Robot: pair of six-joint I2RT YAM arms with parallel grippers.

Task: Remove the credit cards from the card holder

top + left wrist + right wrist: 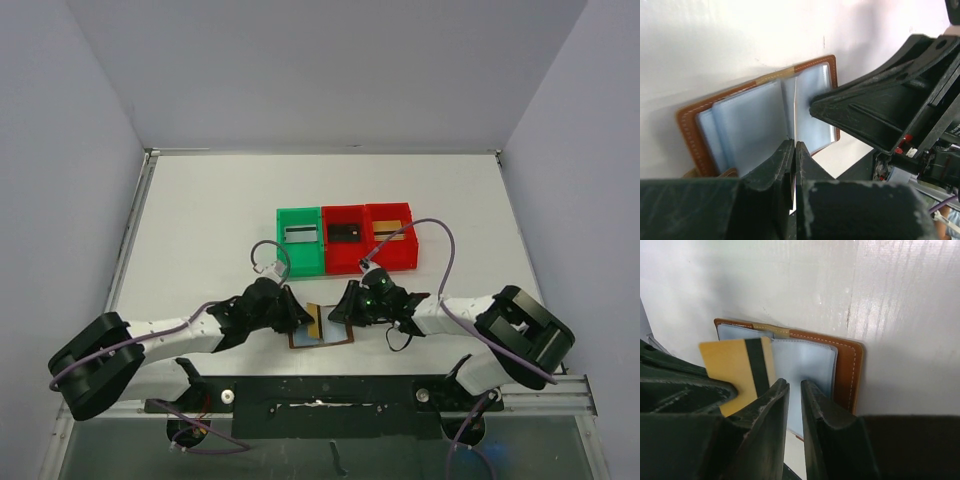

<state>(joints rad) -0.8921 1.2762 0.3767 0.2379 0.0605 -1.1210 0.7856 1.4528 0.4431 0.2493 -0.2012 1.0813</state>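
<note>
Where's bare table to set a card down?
Free: table left of the green bin, table right of the red bins, and the wide band beyond them. Crowded: between bins and card holder, where left gripper and right gripper meet.

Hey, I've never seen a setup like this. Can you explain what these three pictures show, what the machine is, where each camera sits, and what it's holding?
These are two robot arms bolted to a white table, each ending in a two-finger gripper. One picture looks down from above and behind the arms. The other two come from a camera on each wrist. Between the arms lies an open brown leather card holder with pale blue sleeves. The left gripper is shut on a yellow card with a black stripe. The right gripper, fingers slightly apart, rests on the holder, seemingly steadying it. Behind stand one green plastic bin and two red plastic bins.
</note>
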